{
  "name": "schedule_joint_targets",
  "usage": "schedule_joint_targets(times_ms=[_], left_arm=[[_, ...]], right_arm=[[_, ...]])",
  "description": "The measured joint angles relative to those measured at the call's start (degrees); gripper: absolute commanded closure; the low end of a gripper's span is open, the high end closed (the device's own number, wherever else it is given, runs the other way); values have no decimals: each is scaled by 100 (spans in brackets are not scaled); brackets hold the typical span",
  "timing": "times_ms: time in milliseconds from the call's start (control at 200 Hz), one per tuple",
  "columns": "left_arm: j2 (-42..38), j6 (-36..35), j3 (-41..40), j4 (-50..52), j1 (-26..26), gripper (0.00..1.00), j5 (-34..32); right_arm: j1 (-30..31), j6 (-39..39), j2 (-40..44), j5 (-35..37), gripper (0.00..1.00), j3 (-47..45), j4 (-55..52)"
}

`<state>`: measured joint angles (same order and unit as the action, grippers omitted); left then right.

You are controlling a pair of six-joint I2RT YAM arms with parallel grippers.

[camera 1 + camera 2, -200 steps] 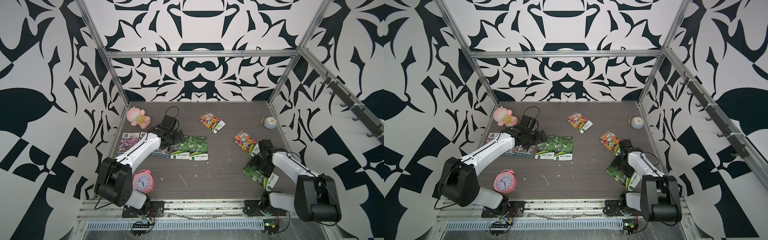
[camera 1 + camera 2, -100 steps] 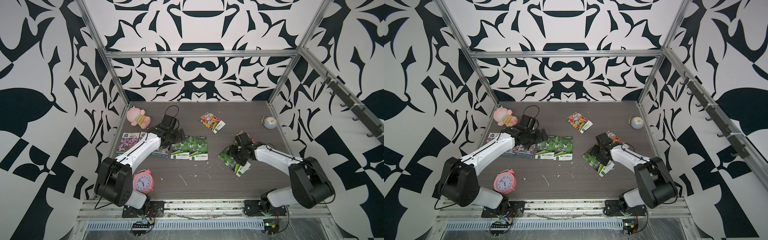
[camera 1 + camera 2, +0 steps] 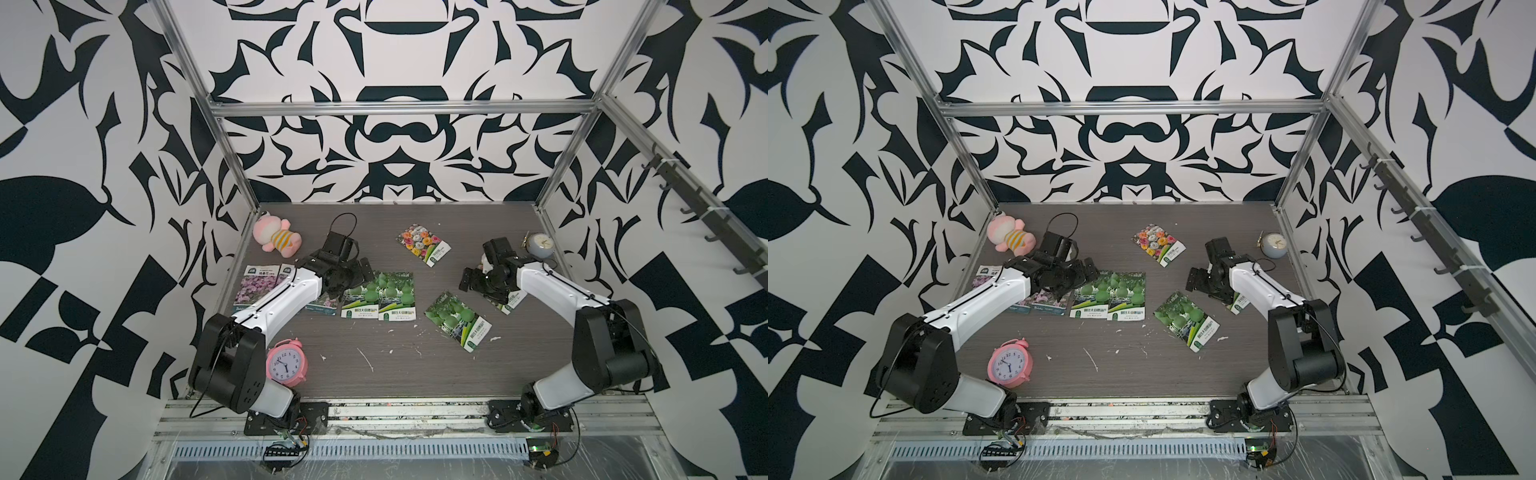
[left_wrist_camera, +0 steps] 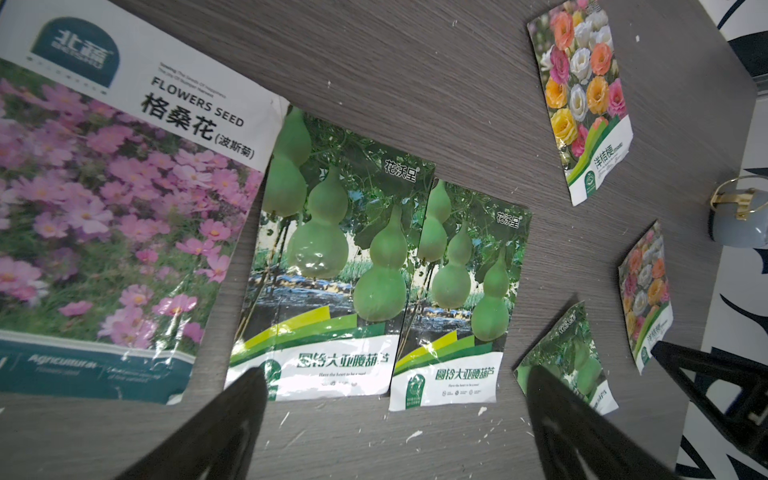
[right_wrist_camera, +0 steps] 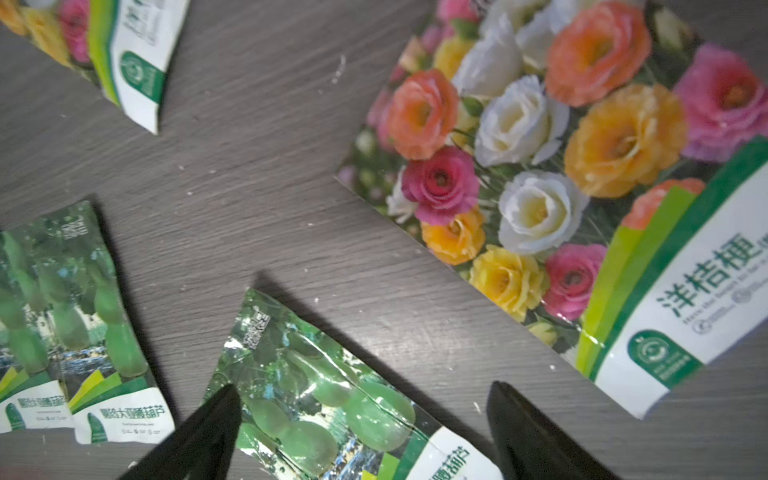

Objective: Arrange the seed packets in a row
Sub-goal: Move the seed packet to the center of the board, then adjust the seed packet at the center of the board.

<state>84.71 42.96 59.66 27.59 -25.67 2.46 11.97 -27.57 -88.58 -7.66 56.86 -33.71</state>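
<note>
Left gripper (image 3: 365, 270) hangs open over the row's 2 gourd packets (image 3: 379, 296), just right of the purple packets (image 3: 257, 283). Right gripper (image 3: 471, 283), jaws spread and empty, hovers just far-right of the tilted 3rd gourd packet (image 3: 457, 322), beside a bloom packet (image 5: 540, 166).

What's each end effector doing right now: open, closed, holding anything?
Left end effector: open, empty.
Right end effector: open, empty; the tilted gourd packet lies loose below it.
</note>
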Motion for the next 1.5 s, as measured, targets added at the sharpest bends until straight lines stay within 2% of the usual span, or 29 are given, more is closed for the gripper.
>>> schedule_joint_targets(times_ms=[190, 390, 745, 1085, 1210, 1315, 1475, 1505], left_arm=[[-101, 13, -208, -131, 0, 1, 15], [-256, -9, -278, -243, 0, 1, 52], [-511, -105, -483, -466, 0, 0, 133], [-514, 79, -483, -588, -83, 0, 190], [-387, 225, -468, -691, -466, 1, 212], [-33, 356, -354, -789, -951, 4, 313], [857, 426, 225, -852, -1722, 14, 507], [1056, 433, 393, -850, -1862, 19, 538]], right_arm=[[-63, 407, 0, -2, 4, -166, -28], [-66, 409, -20, -35, 9, -678, 125], [-50, 358, 35, -216, 18, -994, 352], [542, -9, 717, -319, 23, -1620, 168], [564, -208, 1073, -726, 24, -1939, 310], [535, -278, 1121, -741, 23, -1954, 306], [282, -376, 1281, -660, 24, -1941, 354], [197, -389, 1290, -654, 25, -1939, 380]])
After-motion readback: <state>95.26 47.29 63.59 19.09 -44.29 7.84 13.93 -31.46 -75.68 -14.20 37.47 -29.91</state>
